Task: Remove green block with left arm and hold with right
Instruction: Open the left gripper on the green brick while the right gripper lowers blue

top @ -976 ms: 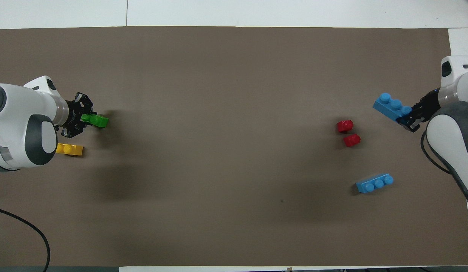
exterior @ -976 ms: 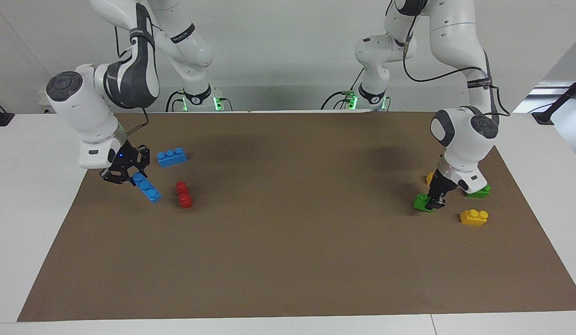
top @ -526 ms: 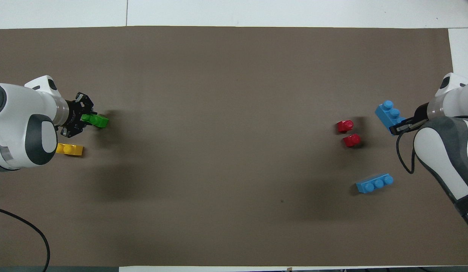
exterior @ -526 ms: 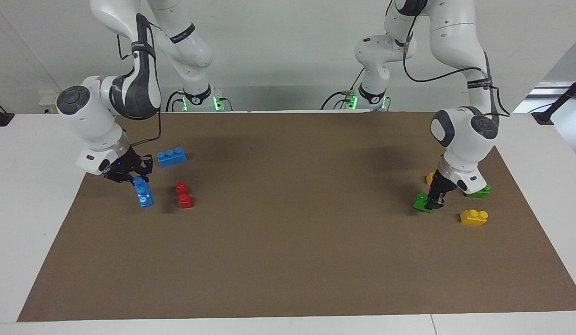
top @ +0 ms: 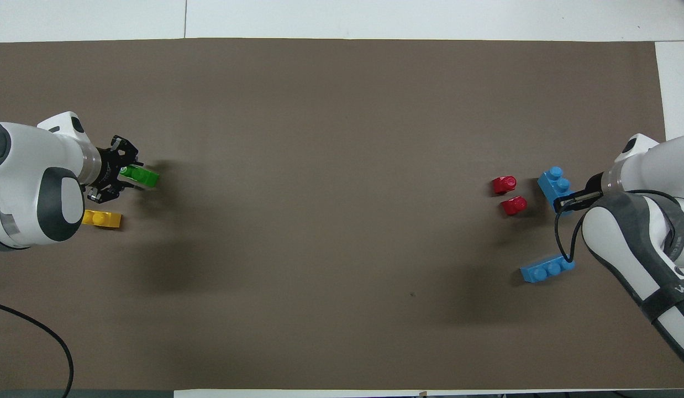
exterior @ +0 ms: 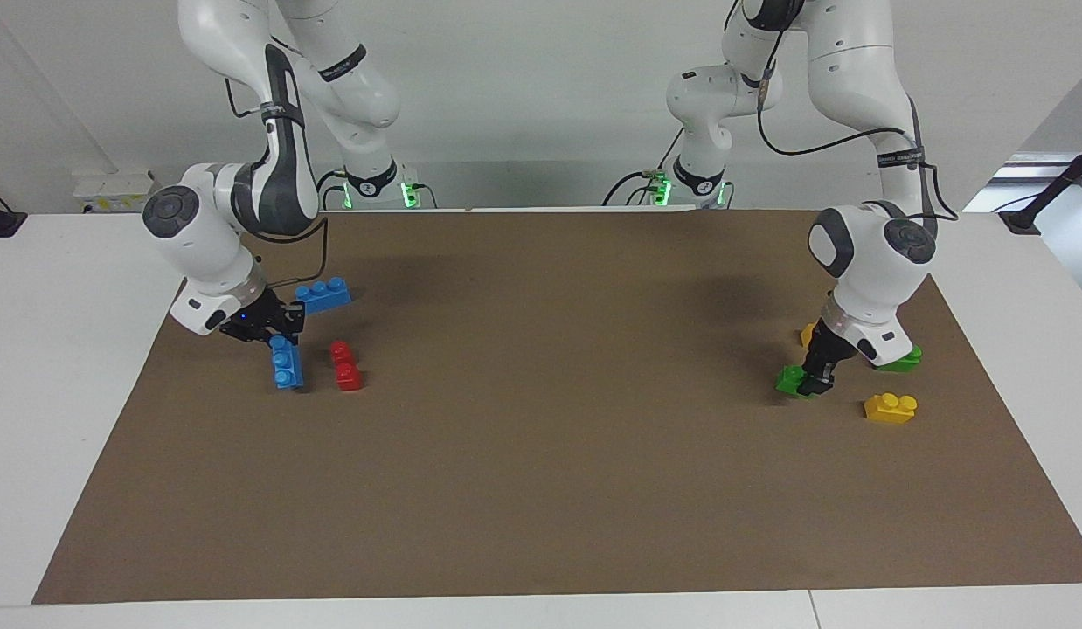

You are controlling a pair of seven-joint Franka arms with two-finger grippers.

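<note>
Fingers, left gripper (exterior: 818, 377): opening around the green block (exterior: 793, 381), which rests on the brown paper mat (exterior: 558, 454) at the left arm's end of the table.
Fingers, right gripper (exterior: 274, 332): clamped on one end of a blue three-stud brick (exterior: 287, 363), tilted steeply, just beside the red bricks (exterior: 344, 365).
Materials: glossy moulded plastic bricks with round studs; matte mat; white arm shells.
Counts: two green, two blue, two red; of yellow, one whole brick (exterior: 890, 408) and a sliver.
Other blue brick (exterior: 322, 295): flat on the mat, nearer the robots.
Hidden: second green brick (exterior: 904, 359) and the yellow sliver (exterior: 807, 334) mostly covered by the left wrist.
</note>
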